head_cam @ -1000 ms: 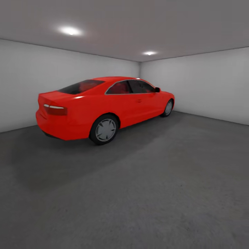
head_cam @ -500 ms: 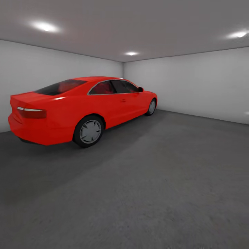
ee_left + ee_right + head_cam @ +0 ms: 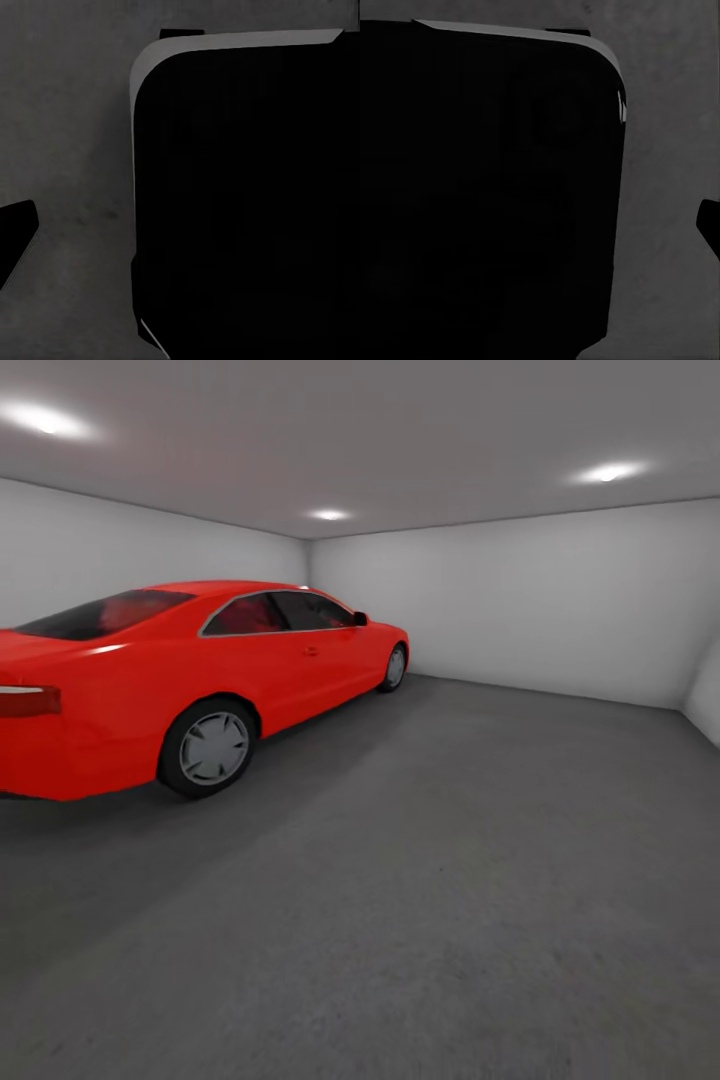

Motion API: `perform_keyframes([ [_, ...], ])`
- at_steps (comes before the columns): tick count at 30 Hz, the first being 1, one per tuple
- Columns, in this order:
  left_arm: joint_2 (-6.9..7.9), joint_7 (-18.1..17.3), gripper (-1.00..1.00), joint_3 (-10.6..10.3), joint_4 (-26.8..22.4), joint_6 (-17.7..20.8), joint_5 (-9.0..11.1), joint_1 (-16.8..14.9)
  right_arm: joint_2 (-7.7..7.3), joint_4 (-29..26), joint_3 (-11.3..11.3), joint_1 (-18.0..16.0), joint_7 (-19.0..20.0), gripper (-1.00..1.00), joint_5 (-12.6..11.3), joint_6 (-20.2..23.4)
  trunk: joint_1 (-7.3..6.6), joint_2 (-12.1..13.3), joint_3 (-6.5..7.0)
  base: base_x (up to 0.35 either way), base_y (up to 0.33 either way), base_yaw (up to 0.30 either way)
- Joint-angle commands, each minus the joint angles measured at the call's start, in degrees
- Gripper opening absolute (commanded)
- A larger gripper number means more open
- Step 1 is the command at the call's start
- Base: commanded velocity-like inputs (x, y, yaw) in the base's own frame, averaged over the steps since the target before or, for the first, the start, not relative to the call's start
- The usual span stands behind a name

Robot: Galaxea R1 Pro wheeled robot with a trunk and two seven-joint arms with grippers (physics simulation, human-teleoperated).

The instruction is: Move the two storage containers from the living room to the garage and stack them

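I am in the garage, a bare room with white-grey walls (image 3: pixel 560 600) and a dark grey concrete floor (image 3: pixel 450 880). The two storage containers and the living room are out of view. Both wrist views look down on the floor (image 3: pixel 67 135) (image 3: pixel 667 150) beside a large black part of my own body (image 3: pixel 247 195) (image 3: pixel 487 195). A small dark piece (image 3: pixel 13 244) juts in at one edge of the left wrist view, and a similar one (image 3: pixel 709 225) in the right wrist view. I cannot tell how the jaws stand.
A red coupe car (image 3: pixel 180 680) stands at the left, its rear cut off by the picture's edge. Bare concrete stretches from the car to the right wall (image 3: pixel 705 695). The far corner (image 3: pixel 308 565) lies beyond the car's nose.
The whole head view has swung to the right: the car has slid leftward in the picture and more of the right side of the room shows. Nothing in the room itself has moved.
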Motion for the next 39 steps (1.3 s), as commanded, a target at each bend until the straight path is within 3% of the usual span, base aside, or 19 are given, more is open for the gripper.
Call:
perform_keyframes([
  [1,0.01,-0.01,1.00,-0.02,-0.01,-0.13,0.12,0.00,0.01,0.01,-0.04,-0.01,-0.01,1.00,0.13,-0.18,0.00,-0.02,-0.04,0.000,0.000,-0.294],
  [31,0.02,-0.01,1.00,-0.02,-0.01,-0.13,0.14,0.00,-0.13,0.01,-0.16,-0.01,-0.01,1.00,-0.07,-0.31,0.00,-0.02,-0.04,0.000,0.000,-0.296],
  [39,-0.70,-0.01,1.00,0.67,0.06,-0.07,0.30,0.00,-0.27,0.01,-0.12,-0.01,-0.01,1.00,-0.07,-1.00,0.00,-0.02,-0.04,0.000,0.000,-0.297],
])
